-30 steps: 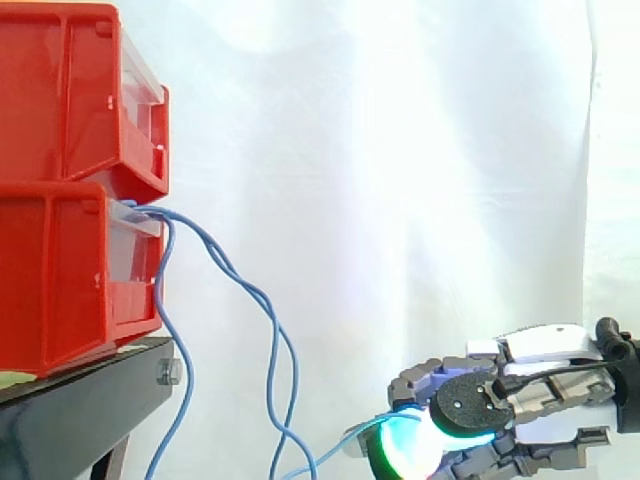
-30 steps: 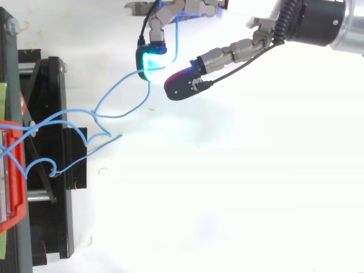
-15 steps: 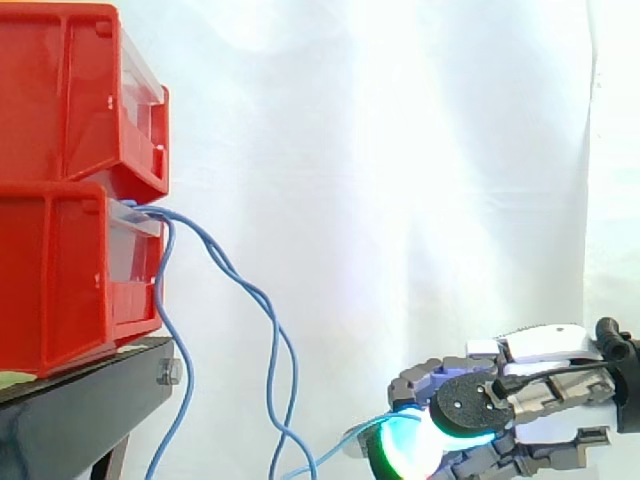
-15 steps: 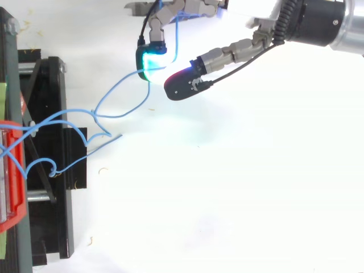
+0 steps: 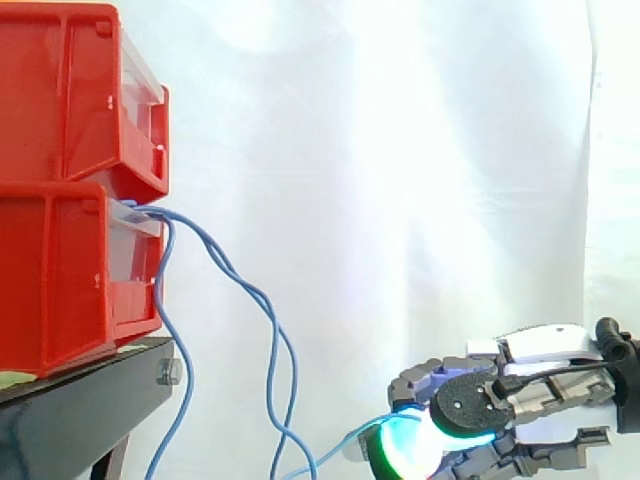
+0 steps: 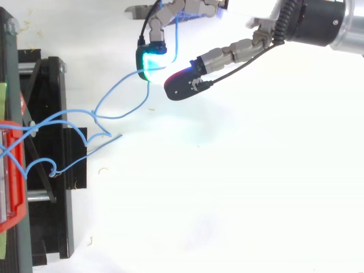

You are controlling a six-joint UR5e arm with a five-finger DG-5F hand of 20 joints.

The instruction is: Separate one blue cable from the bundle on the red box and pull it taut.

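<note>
While curled low at the right of the side view, the hand [image 5: 530, 400] is closed on one thin blue cable [image 6: 119, 87]. From above, that cable runs up to the cyan-glowing fingertip pad [image 6: 151, 61] and passes on along the bent finger. The dark, red-edged pad [image 6: 181, 86] sits just beside it, not touching. The held cable sags in a loose curve, so it is not taut. The bundle of blue cables [image 5: 225, 265] leaves the front lip of the lower red plastic bin [image 5: 60, 270] and droops past the black stand [image 5: 80, 410]. A second red bin is stacked above.
</note>
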